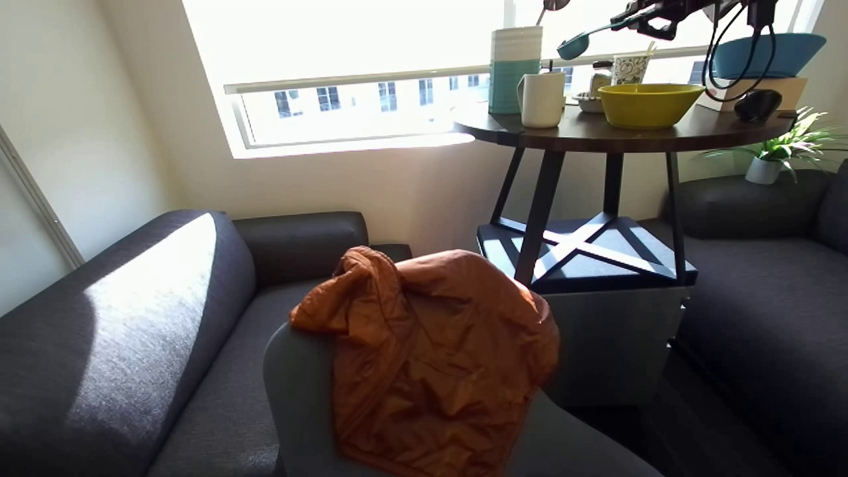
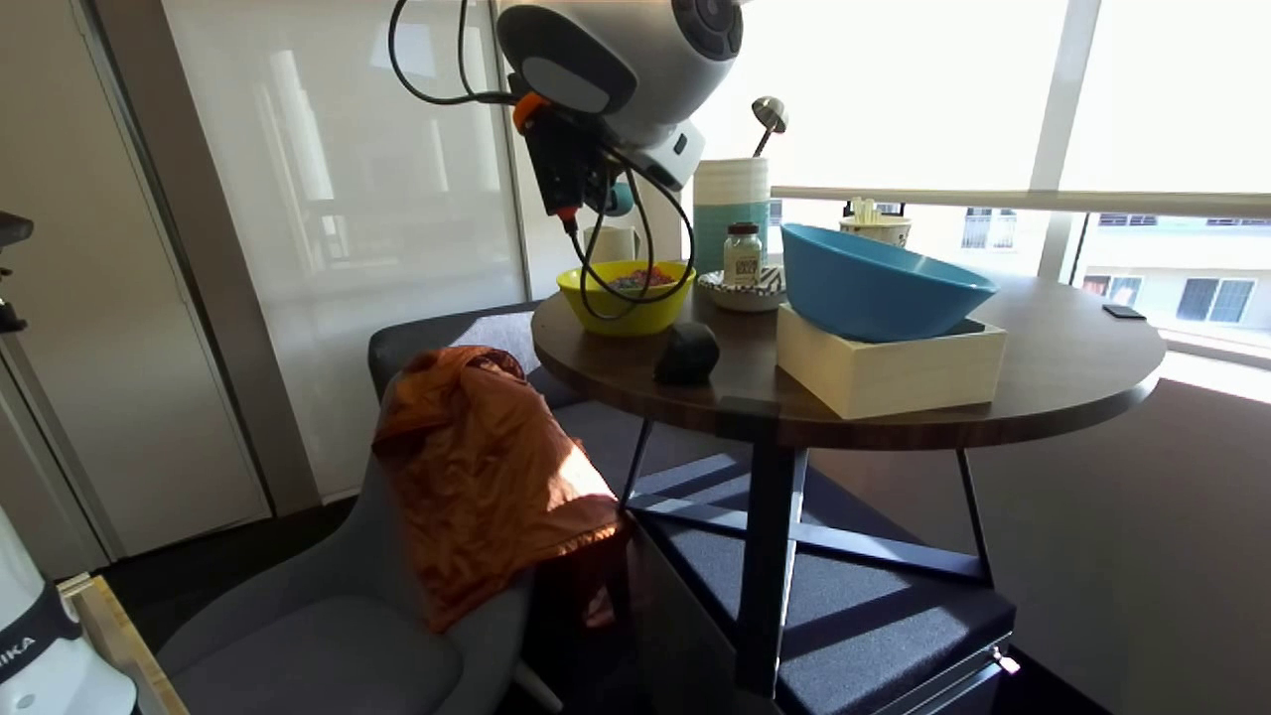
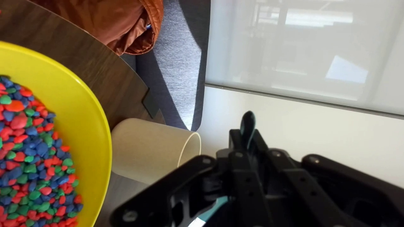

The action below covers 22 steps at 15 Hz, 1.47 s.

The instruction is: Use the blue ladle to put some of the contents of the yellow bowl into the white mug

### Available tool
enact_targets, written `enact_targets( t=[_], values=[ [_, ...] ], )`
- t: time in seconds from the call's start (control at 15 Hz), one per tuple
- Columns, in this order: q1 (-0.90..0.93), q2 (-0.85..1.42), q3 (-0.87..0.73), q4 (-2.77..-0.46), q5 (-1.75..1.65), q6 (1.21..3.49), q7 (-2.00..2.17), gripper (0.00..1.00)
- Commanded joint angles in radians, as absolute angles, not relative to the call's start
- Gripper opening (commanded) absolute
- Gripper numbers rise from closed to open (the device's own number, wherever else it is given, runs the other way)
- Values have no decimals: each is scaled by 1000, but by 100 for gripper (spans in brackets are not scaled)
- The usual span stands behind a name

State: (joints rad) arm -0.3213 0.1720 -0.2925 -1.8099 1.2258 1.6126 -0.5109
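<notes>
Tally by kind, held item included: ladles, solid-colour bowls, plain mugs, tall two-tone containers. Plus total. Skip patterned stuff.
Ladles: 2 (blue ladle, metal ladle)
Solid-colour bowls: 2 (yellow bowl, blue bowl)
Plain mugs: 1 (white mug)
Tall two-tone containers: 1 (teal-and-white container)
Total: 6

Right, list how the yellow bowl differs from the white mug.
The yellow bowl is vividly colored; the white mug is pale cream. The bowl is wider than tall, the mug taller than wide. The bowl's sides flare outward; the mug's are nearly straight. Both stand upright on the round wooden table.
</notes>
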Motion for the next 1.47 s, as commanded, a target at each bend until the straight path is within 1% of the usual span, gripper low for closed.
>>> enact_targets(
  t=[0.0, 0.6, 1.4],
  values=[
    [-308, 172, -278, -1777, 1178, 1637, -490, 2],
    [-293, 159, -254, -1757, 1062, 1709, -534, 2],
    [-264, 80, -226, -1781, 927, 1857, -688, 2]
  ],
)
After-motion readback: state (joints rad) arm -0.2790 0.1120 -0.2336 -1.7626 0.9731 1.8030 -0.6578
